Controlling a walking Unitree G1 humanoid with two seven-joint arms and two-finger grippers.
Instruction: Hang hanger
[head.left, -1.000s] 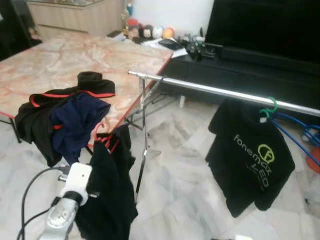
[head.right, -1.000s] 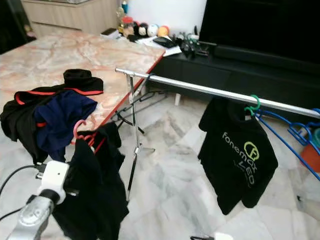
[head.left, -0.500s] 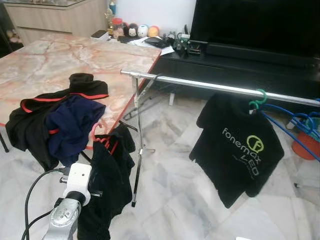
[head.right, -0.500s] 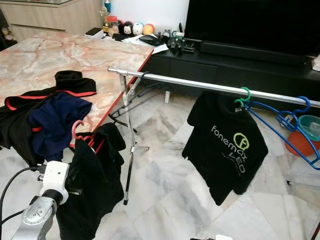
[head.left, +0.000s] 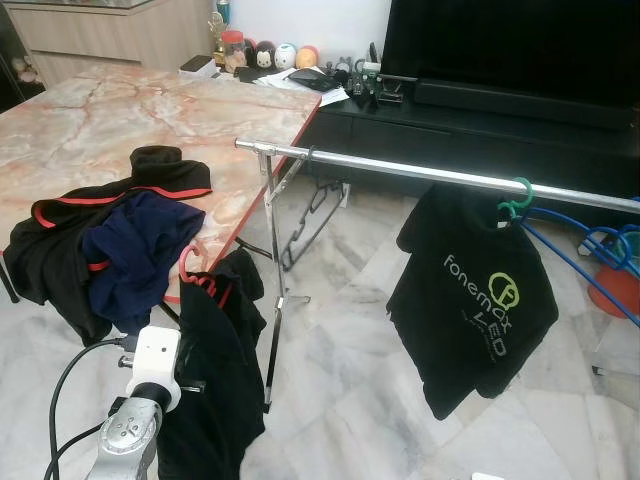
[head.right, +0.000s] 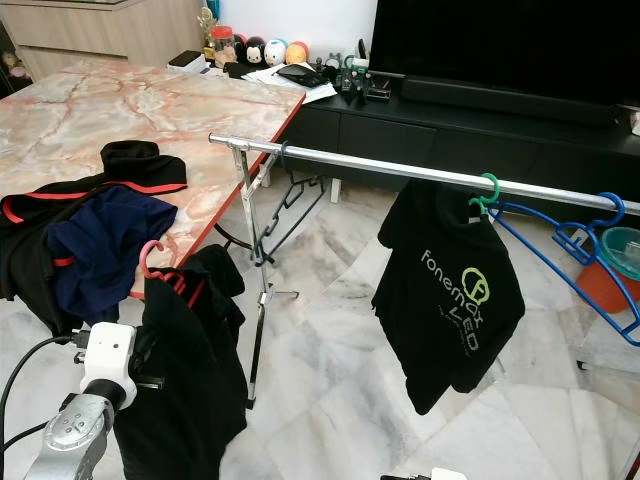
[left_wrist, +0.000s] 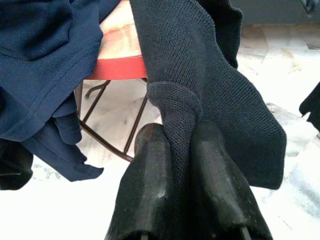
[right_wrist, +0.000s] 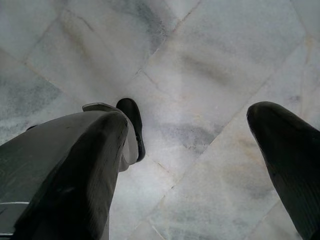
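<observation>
A pink hanger (head.left: 188, 262) carries a black garment (head.left: 222, 370), hanging low beside the table's edge, left of the rack. My left gripper (left_wrist: 180, 135) is shut on a fold of that black knit fabric; its white wrist (head.left: 155, 355) shows at the lower left. The silver rail (head.left: 400, 168) runs from its stand post (head.left: 277, 290) off to the right, above and beyond the held garment. My right gripper (right_wrist: 200, 135) hangs open over the marble floor, with nothing between its fingers.
A black printed T-shirt (head.left: 480, 300) hangs on a green hanger (head.left: 517, 200) on the rail, with blue hangers (head.right: 580, 245) further right. The marble table (head.left: 120, 110) at left holds a pile of dark clothes (head.left: 110, 240). A dark TV cabinet (head.left: 480, 120) stands behind the rack.
The whole picture has shifted as the camera moved, and the rack's left end sits further left. My left gripper keeps its hold on the black garment.
</observation>
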